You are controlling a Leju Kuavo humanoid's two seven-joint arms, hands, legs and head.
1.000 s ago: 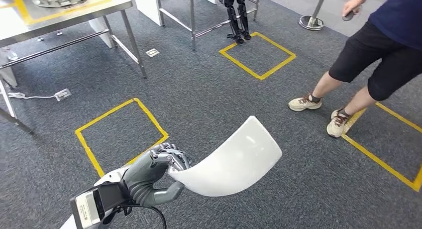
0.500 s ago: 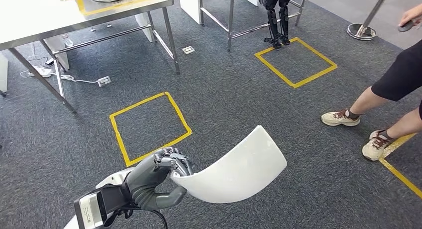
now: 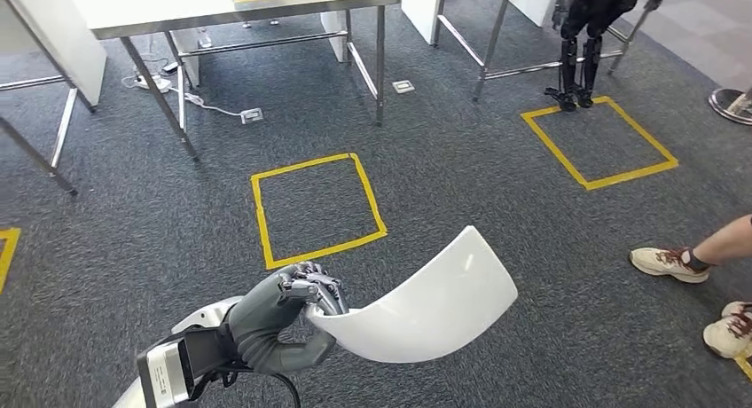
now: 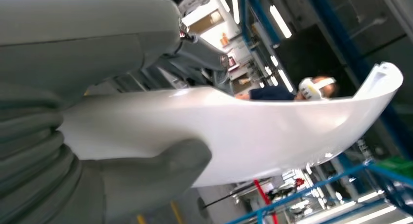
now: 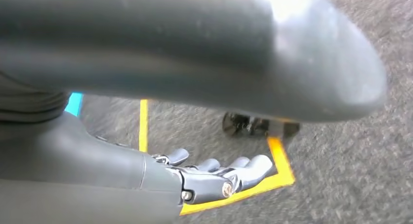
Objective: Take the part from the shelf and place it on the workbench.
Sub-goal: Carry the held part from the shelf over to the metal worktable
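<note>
A robot test lab is showing here: grey carpet floor (image 3: 443, 160) wearing yellow tape squares (image 3: 317, 210), metal-legged counters (image 3: 222, 4) standing around, and another small robot (image 3: 581, 35) standing nearby.

White part (image 3: 426, 306); grey carpet (image 3: 461, 186); yellow tape squares (image 3: 317, 208).

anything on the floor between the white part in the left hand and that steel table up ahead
Nothing visible blocks it. The left hand holds the curved white part, and between it and the steel table lies open carpet with a flat yellow tape square. The cables lie under the table.
</note>
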